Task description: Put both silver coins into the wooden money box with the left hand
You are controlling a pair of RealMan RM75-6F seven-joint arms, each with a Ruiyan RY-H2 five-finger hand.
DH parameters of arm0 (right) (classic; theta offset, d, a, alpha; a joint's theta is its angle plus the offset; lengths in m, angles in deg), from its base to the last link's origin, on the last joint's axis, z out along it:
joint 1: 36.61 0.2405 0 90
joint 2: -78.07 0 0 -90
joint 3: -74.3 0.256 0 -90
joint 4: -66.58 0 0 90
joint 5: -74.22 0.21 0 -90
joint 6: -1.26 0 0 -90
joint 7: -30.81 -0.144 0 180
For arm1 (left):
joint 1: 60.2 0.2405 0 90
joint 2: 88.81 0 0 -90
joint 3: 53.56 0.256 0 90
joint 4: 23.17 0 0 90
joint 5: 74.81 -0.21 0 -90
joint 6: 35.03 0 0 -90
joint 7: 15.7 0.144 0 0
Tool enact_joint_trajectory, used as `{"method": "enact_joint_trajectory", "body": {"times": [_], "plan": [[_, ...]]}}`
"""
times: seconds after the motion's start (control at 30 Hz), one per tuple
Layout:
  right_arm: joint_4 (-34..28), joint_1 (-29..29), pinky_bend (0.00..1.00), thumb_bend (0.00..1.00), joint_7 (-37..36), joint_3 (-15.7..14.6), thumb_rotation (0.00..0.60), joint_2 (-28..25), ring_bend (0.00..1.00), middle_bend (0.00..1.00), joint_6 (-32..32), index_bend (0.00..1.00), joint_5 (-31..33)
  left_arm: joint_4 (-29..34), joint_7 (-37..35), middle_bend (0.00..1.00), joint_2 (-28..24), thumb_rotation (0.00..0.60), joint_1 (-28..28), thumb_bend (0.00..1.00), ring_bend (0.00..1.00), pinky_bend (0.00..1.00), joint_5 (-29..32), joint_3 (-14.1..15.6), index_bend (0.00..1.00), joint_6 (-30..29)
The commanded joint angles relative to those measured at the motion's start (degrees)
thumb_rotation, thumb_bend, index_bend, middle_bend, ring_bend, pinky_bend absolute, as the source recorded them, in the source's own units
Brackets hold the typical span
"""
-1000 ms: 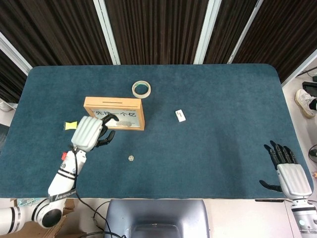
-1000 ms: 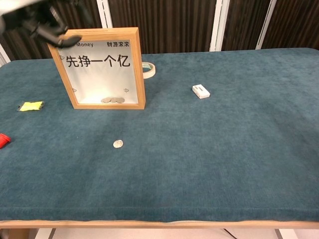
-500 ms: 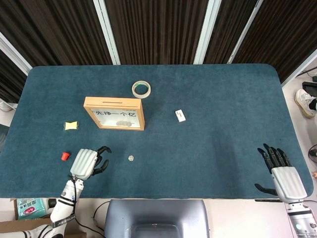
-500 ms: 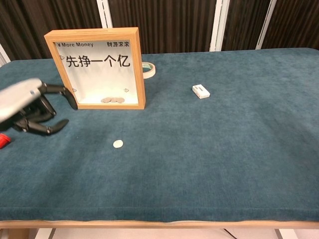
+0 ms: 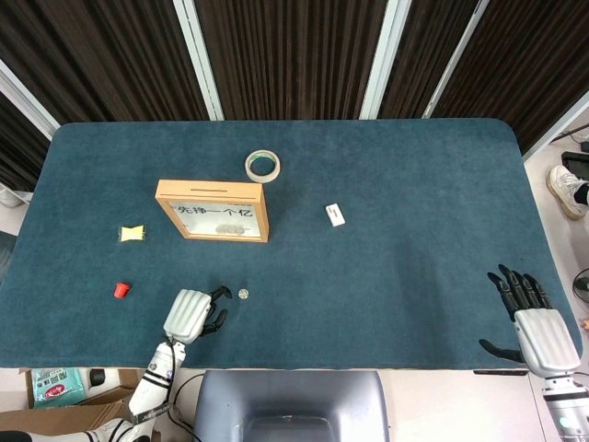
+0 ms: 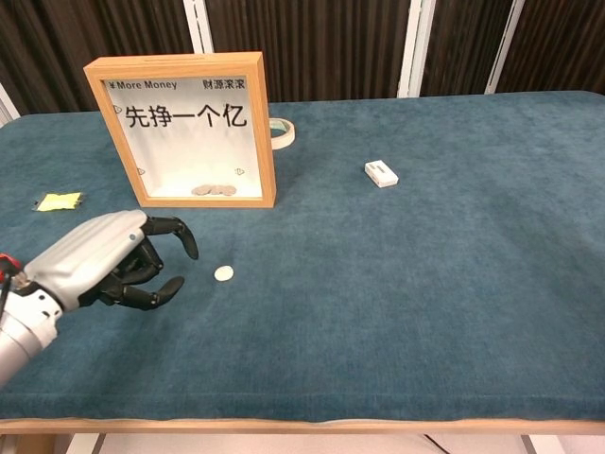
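Left hand (image 6: 109,260) and right hand (image 5: 537,324): ribbed silver-grey backs, black jointed fingers. White forearm with black bands; black wire at left wrist.

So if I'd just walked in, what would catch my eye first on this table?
Probably the wooden money box, standing upright at the back left with a few coins lying inside behind its clear front. Next, the left hand at the near left, fingers curled and holding nothing, just beside a lone silver coin lying on the blue cloth. The right hand sits far off at the table's near right corner, fingers spread.
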Motion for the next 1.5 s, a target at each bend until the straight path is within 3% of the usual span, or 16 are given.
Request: {"method": "enact_joint_trajectory", "body": {"times": [0.03, 0.8, 1.5], "plan": [[0.1, -0.2, 0.00, 0.10, -0.8, 0.0, 0.600, -0.4, 0.00, 0.00, 0.3, 0.00, -0.1, -3.0, 1.6, 1.00, 2.3, 0.600, -0.4, 0.40, 1.00, 1.00, 0.5, -1.3, 0.44, 1.4], [0.8, -1.5, 0.00, 0.10, -5.9, 0.4, 0.600, -2.3, 0.00, 0.00, 2.8, 0.00, -0.3, -11.7, 8.0, 1.00, 9.7, 0.600, -4.1, 0.40, 1.00, 1.00, 2.8, -6.2, 0.44, 8.3], [0.9, -1.7, 0.00, 0.10, -5.9, 0.5, 0.600, -2.3, 0.00, 0.00, 2.8, 0.00, -0.6, -13.6, 8.6, 1.00, 10.7, 0.600, -3.8, 0.40, 1.00, 1.00, 2.1, -6.4, 0.45, 8.5]]}}
